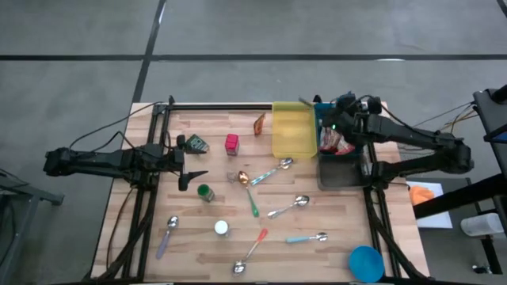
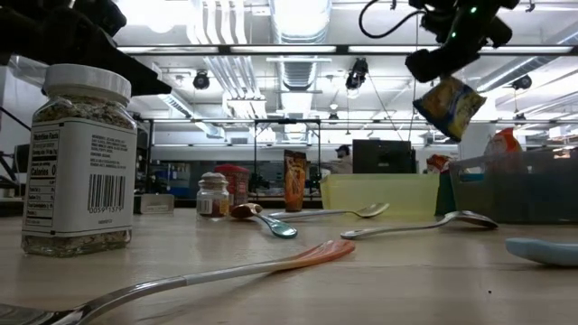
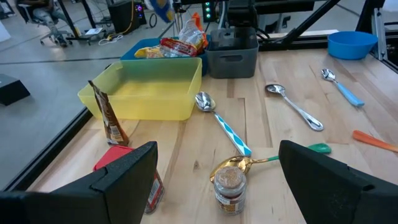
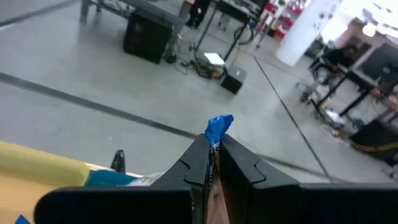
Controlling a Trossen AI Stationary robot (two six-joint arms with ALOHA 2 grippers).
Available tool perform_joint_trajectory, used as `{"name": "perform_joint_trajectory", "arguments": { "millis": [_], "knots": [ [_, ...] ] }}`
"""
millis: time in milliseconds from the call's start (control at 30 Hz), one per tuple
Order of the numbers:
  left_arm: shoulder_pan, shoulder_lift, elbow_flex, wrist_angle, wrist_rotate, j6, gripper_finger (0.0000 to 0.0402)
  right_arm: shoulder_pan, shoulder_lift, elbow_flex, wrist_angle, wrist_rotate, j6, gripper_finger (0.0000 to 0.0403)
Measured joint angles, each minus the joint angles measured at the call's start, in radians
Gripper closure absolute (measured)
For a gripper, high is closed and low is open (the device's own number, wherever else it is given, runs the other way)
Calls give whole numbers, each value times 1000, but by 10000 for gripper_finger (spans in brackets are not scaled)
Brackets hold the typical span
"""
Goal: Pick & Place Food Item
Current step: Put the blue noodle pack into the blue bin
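Note:
My right gripper [image 2: 436, 63] hangs high over the table's far right, above the blue bin [image 3: 144, 48] that holds other snack packets [image 3: 180, 43]. It is shut on a blue and yellow snack packet [image 2: 448, 105], which also shows in the left wrist view [image 3: 161, 7]. Beside the blue bin stand a yellow bin [image 1: 292, 131] and a grey bin [image 1: 341, 171]. My left gripper [image 1: 192, 175] waits open at the table's left with nothing between its fingers [image 3: 124, 174]. My right gripper pinches the packet's blue top edge [image 4: 218, 127] between its two fingers; a strip of the edge sticks out past the fingertips. The packet hangs tilted below the fingers [image 2: 424, 65], lifted clear of the bins and the table.
Several spoons [image 1: 288, 207] lie scattered over the wooden table. Spice jars [image 1: 204, 192], a red box [image 1: 231, 142], a brown sachet [image 1: 259, 124] and a dark packet [image 1: 196, 143] stand toward the left and middle. A blue bowl [image 1: 366, 262] sits at the near right corner.

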Motion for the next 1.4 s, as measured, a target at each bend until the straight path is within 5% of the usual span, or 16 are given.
{"name": "perform_joint_trajectory", "arguments": {
  "millis": [467, 1033, 1400],
  "knots": [
    [0, 0, 0, -1, 0, 0, 62, -325, 51, -156, 438, -411, -245, 383],
    [0, 0, 0, -1, 0, 0, 62, -420, 148, -183, 339, -595, -5, 379],
    [0, 0, 0, -20, 0, 0, 61, -426, 147, -183, 315, -554, -2, 256]
  ]
}}
